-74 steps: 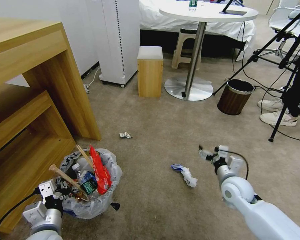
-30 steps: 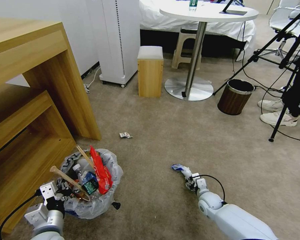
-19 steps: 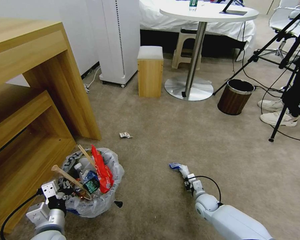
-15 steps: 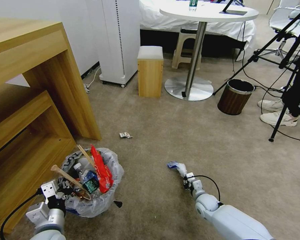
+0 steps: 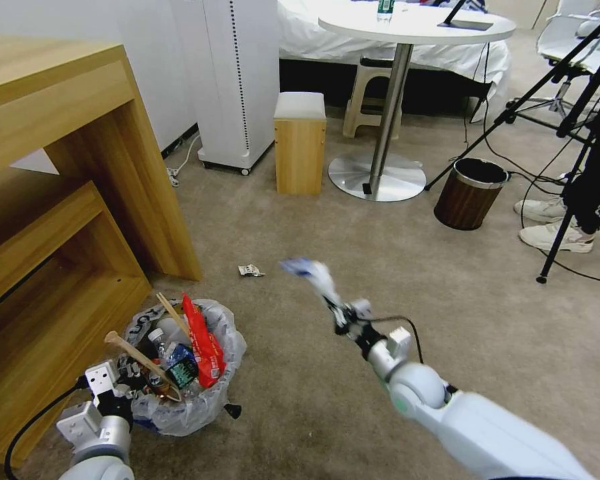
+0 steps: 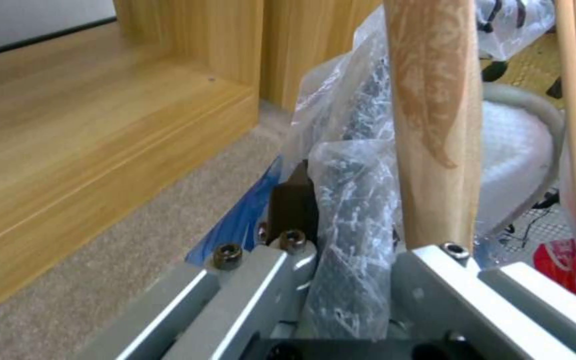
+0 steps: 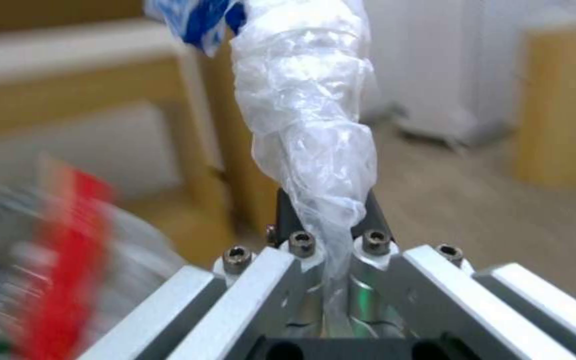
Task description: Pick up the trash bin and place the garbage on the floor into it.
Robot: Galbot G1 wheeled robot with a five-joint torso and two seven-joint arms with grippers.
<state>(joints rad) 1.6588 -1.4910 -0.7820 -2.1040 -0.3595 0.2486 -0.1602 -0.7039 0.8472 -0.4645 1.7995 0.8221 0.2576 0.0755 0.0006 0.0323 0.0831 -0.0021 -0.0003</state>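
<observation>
At frame centre, the right gripper (image 5: 341, 312) is closed on a white-blue plastic wrapper (image 5: 311, 272), raised off the carpet (image 5: 353, 233). At lower left, the left gripper (image 5: 128, 375) pinches the rim of the full trash bin (image 5: 180, 363).

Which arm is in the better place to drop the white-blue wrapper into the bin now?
The right. Its gripper is already shut on the wrapper, raised off the carpet beside the bin. The left gripper is busy clamping the bin's rim.
</observation>
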